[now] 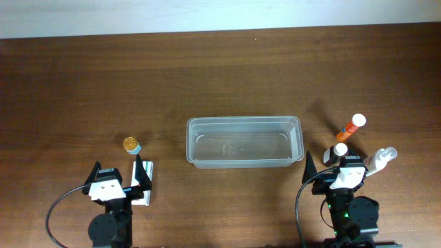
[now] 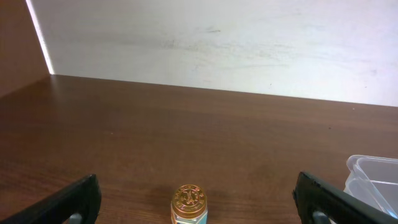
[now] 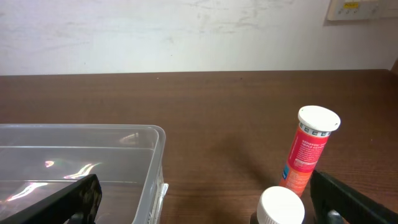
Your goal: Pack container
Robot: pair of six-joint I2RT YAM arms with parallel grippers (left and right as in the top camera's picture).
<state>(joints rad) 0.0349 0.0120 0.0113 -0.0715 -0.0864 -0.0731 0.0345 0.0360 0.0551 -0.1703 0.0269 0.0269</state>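
At the near worktop [image 1: 69, 103] edge, your left end effector [image 1: 118, 172] and right end effector [image 3: 205, 180] both gape wide, gripping nothing. Gold-capped bottle [image 1: 131, 145] just ahead of left; white-capped bottle [image 3: 281, 208] and orange tube [image 3: 309, 152] ahead of right. Farther, between both arms, the container [image 1: 244, 142] lies empty: packing looks unstarted, every bottle left for you.

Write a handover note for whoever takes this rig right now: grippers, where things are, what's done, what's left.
Left gripper: open, empty, pointed at the gold-capped bottle, which stands left of the container.
Right gripper: open, empty, close to the orange tube and the white-capped bottle, both right of the container.
Container: mid-table, empty.
Done: nothing packed.
Left: bottles and tube all to go in.
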